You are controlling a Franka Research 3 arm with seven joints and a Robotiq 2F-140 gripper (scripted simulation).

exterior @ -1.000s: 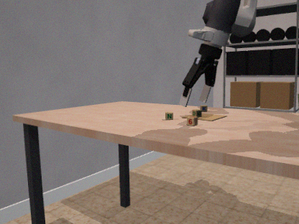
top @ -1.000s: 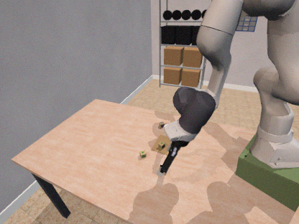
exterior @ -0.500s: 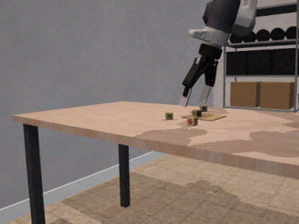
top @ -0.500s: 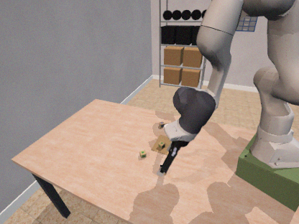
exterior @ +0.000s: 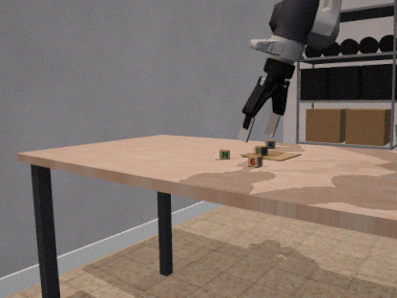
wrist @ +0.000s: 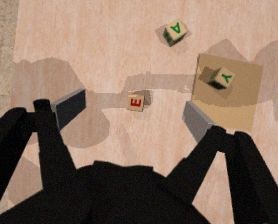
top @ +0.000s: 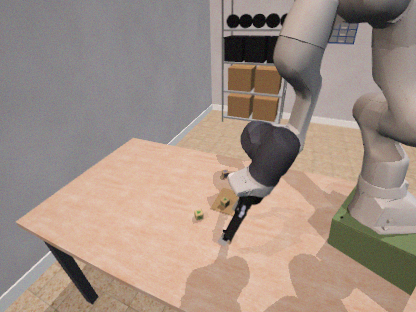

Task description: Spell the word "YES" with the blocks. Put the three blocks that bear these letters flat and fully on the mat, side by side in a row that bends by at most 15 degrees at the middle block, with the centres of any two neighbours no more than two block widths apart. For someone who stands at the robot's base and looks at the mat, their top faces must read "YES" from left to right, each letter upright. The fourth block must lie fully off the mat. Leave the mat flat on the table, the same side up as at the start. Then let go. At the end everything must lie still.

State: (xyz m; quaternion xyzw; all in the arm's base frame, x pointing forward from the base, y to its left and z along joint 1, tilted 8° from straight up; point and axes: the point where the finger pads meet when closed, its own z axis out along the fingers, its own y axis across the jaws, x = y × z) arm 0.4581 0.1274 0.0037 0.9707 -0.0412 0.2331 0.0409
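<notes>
My gripper is open and empty, and hangs above the table over the block with a red E, which lies on the bare wood between the fingers' lines. In the exterior view the gripper is well above this block. The Y block sits on the tan mat, near its far edge; it also shows in the exterior view. The A block lies off the mat on the wood. A fourth block with a blue letter lies beyond the mat; I cannot read its letter.
The arm's grey wrist leans over the mat. The robot's green base stands at the table's right. A shelf with boxes stands behind the table.
</notes>
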